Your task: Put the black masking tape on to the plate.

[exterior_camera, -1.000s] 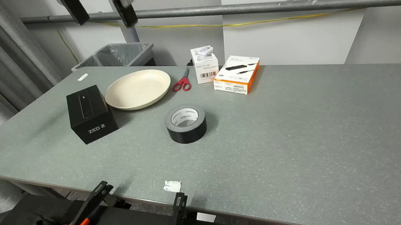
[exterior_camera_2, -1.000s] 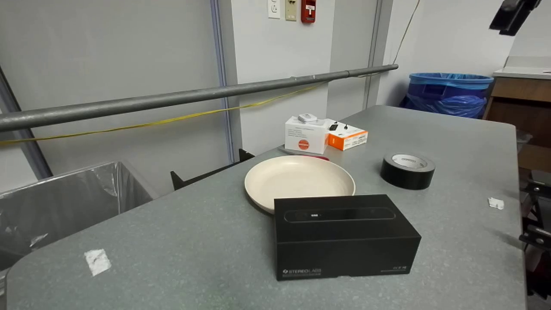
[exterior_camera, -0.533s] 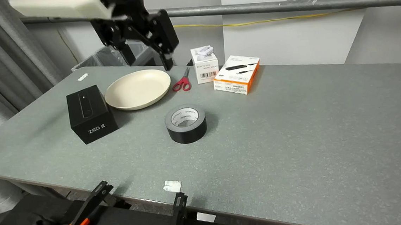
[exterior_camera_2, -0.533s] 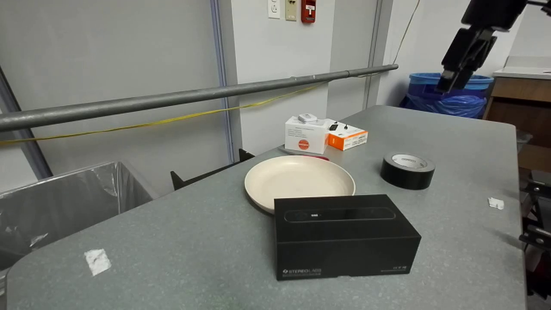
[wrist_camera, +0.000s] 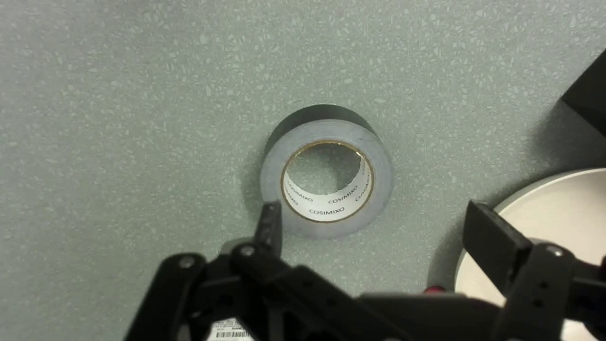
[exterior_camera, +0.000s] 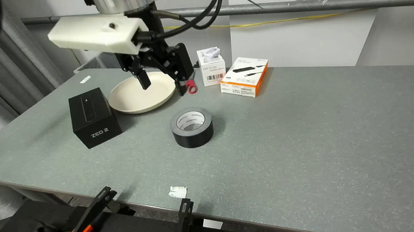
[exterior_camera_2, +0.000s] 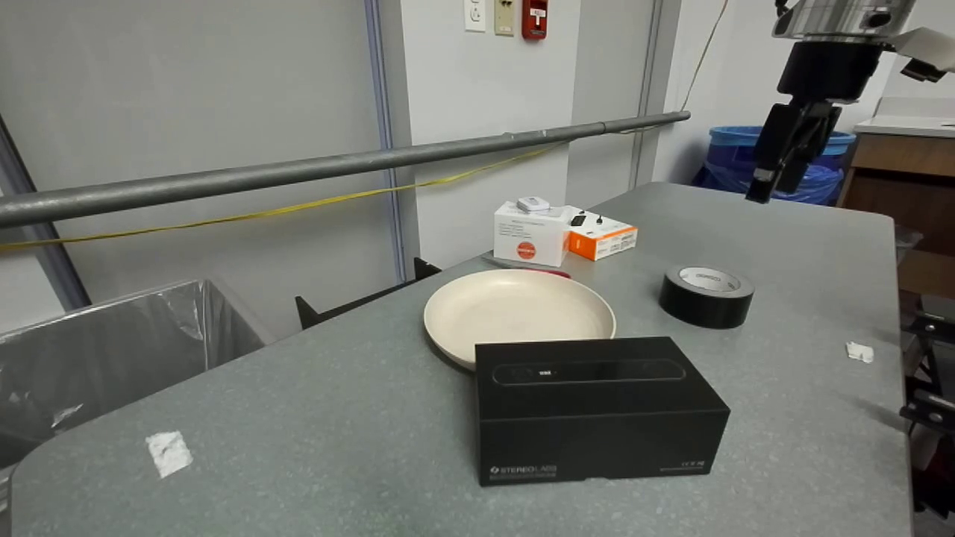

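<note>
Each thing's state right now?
Black gripper: jaws apart, empty
Round cream plate: face up
Black tape roll: flat, off the plate
Black rectangular box: closed
Flat white-orange box: closed
White upright box: closed
Red-handled scissors: partly hidden, unclear
Grey rectangular bin: open
Blue round bin: lined

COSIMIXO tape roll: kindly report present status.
Gripper open, empty. COSIMIXO tape roll on table, off cream plate. ZED 2 box beside plate, seemingly not blocking.
</note>
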{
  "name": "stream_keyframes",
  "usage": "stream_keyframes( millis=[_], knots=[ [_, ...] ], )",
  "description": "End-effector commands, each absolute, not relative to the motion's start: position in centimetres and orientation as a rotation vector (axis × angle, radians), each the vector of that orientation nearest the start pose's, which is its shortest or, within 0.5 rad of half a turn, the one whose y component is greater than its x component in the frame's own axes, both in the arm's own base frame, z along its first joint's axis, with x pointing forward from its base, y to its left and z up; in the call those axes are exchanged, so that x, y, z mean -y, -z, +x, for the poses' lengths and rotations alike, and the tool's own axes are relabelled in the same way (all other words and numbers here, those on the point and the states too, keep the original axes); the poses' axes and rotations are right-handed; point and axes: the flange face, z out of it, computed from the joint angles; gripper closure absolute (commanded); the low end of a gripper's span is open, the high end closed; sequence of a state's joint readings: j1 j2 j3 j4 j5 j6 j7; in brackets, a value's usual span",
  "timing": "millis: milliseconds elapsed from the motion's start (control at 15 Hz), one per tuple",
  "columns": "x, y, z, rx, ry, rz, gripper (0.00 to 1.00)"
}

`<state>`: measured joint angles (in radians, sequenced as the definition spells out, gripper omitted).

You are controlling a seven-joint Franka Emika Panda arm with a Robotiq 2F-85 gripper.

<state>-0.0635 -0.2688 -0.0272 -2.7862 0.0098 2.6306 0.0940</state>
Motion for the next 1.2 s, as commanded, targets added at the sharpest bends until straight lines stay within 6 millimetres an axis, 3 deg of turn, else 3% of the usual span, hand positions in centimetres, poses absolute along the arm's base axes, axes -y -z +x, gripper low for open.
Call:
stream_keyframes(
  millis=[0, 267, 733, 1067, 1133],
  knots=[
    [3.2, -29.5, 38.8, -0.292, 0.191, -3.113, 0.0],
    [2.1, -27.0, 40.4, -0.312, 0.177, -3.095, 0.0],
    [1.3, -19.0, 44.0, -0.375, 0.198, -3.132, 0.0],
    [1.1, -14.9, 46.4, -0.455, 0.139, -3.174, 0.0],
    [0.8, -14.3, 46.6, -0.472, 0.123, -3.178, 0.21]
  ],
)
